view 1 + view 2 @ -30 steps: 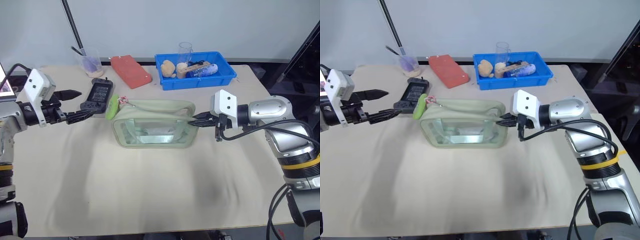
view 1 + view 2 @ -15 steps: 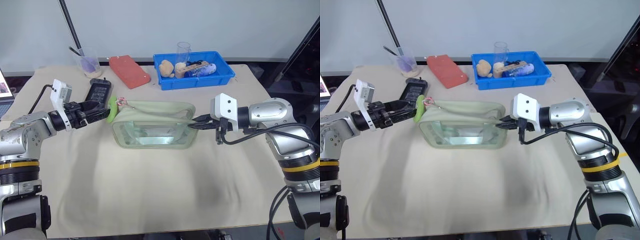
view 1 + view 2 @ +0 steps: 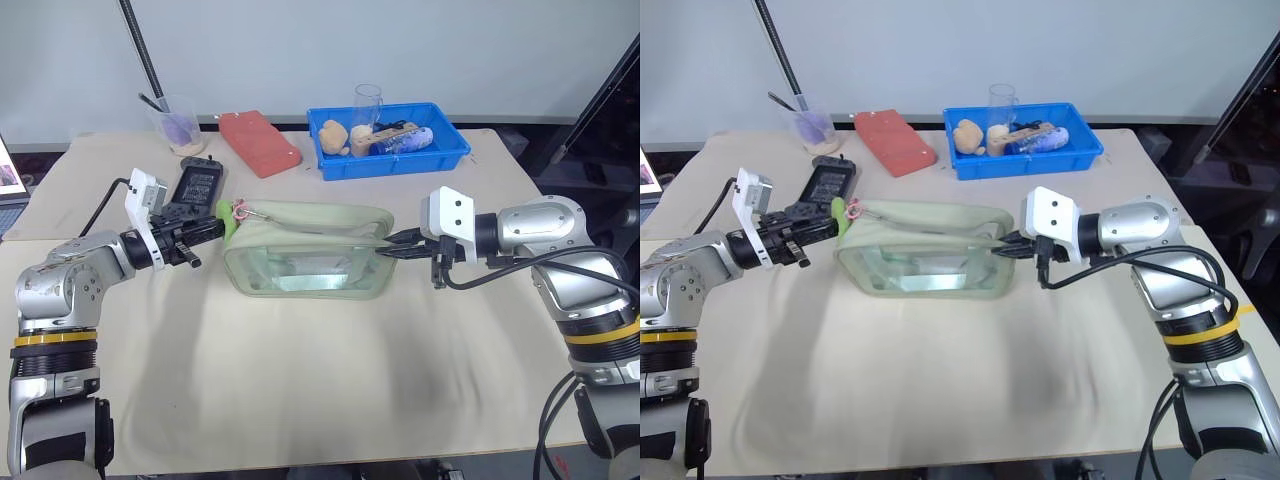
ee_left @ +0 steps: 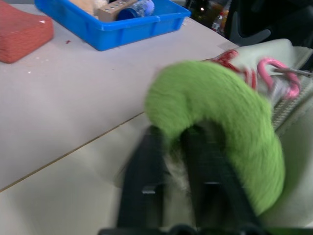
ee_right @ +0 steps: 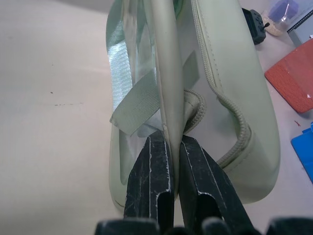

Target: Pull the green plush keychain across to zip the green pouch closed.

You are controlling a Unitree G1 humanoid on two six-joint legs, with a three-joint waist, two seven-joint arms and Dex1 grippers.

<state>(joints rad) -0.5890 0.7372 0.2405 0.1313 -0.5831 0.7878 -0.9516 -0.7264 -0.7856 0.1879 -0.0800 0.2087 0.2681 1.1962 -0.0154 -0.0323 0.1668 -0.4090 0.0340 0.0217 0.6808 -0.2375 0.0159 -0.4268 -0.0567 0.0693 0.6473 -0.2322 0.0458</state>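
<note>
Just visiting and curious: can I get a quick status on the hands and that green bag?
Left gripper shut on green plush keychain. Right gripper shut on green pouch, far end. Zipper open, pull not started. Nothing blocking.

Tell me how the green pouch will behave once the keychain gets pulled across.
The green pouch looks soft: its top edge sags and folds, so it will probably buckle rather than slide stiffly. The right end effector pinches its end, which should keep it from dragging along. The green plush keychain squashes in the left end effector, so likely light.
</note>
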